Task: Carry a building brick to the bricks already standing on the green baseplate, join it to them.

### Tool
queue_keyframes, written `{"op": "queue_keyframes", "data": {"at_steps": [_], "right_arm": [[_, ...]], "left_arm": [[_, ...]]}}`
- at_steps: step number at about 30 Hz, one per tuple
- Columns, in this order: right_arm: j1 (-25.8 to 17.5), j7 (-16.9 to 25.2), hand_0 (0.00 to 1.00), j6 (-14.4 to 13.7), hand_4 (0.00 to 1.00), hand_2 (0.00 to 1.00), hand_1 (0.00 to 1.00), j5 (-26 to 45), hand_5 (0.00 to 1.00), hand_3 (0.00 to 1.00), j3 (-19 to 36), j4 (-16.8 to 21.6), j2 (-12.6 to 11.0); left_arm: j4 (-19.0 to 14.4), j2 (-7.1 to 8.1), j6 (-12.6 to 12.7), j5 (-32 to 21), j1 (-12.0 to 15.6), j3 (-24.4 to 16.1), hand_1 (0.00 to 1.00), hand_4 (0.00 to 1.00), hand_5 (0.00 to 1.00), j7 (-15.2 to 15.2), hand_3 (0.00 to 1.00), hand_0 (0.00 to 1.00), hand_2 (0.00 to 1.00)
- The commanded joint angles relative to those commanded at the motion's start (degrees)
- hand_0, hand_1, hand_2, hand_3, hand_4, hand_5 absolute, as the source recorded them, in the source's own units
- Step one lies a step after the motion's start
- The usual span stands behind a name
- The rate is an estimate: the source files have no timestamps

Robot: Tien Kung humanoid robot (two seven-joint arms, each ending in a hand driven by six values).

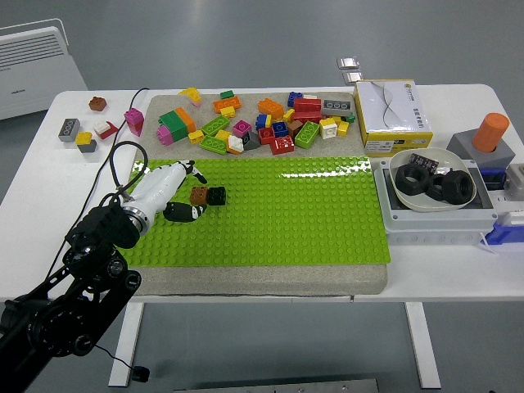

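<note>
A brown brick (pixel 198 195) and a black brick (pixel 216 195) stand side by side, touching, on the left part of the green baseplate (pixel 311 213). My left hand (pixel 185 193), white with black fingers, is held above the baseplate just left of the brown brick. Its fingers are spread, one (pixel 182 212) in front of the brick and one (pixel 193 170) behind it, and it holds nothing. A pile of loose coloured bricks (pixel 262 119) lies on the grey mat behind the baseplate. The right arm is out of view.
Several loose bricks (pixel 82 131) lie at the table's far left. A white-and-yellow box (pixel 393 115), a bowl of black rings (pixel 431 182) on a grey case and an orange cylinder (pixel 490 131) stand at the right. A black cable (pixel 119 160) loops by my left arm.
</note>
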Motion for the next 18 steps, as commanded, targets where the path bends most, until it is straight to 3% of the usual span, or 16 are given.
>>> {"op": "queue_keyframes", "data": {"at_steps": [18], "right_arm": [[0.15,0.02,0.516,-0.02,0.969,0.744,0.543,0.04,0.998,0.859,-0.11,0.0,-0.01]], "left_arm": [[5.36,-0.69,1.68,-1.3,-0.55,-0.66,0.976,0.838,0.36,-1.41,0.661,0.998,0.991]]}}
